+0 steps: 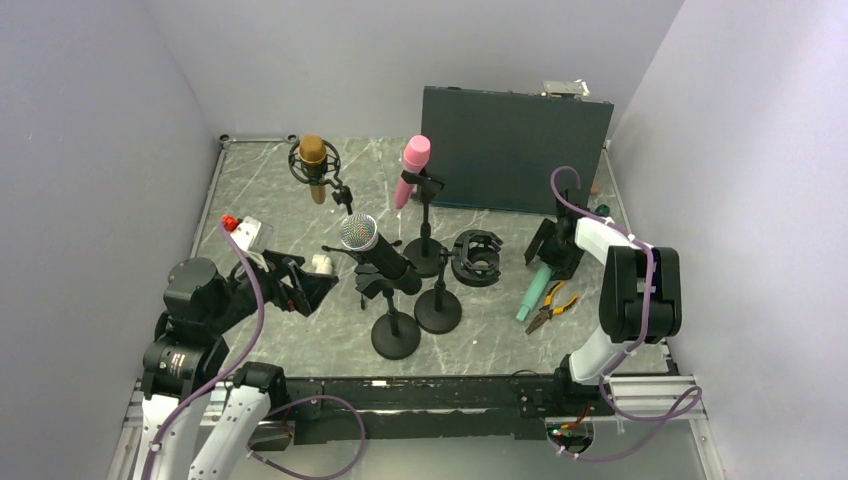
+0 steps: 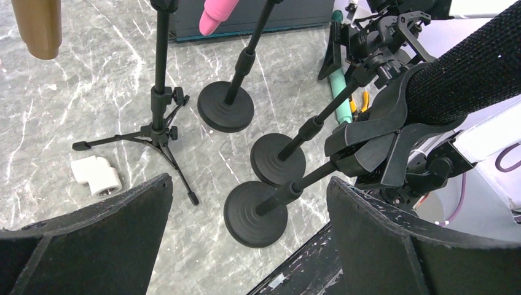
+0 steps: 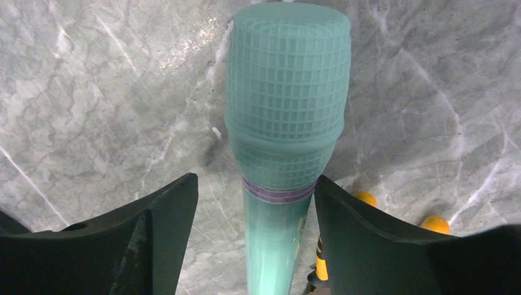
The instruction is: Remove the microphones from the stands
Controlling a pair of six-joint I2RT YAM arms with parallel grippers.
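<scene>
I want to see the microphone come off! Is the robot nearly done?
Looks nearly done: the teal mesh-headed microphone lies flat on the grey marble table, in no stand. In hand: the right gripper is open around it, not squeezing; the left gripper is open and empty. Left: maybe nothing, unless the black microphone, pink microphone and brown microphone on stands count.

No text, brand, number or sign can be read in any view. The purple band [image 3: 279, 194] around the teal microphone [image 3: 287, 123], centre of the right wrist view, is blank. The dark panel [image 1: 515, 148], upper centre of the top view, has a plain face.
</scene>
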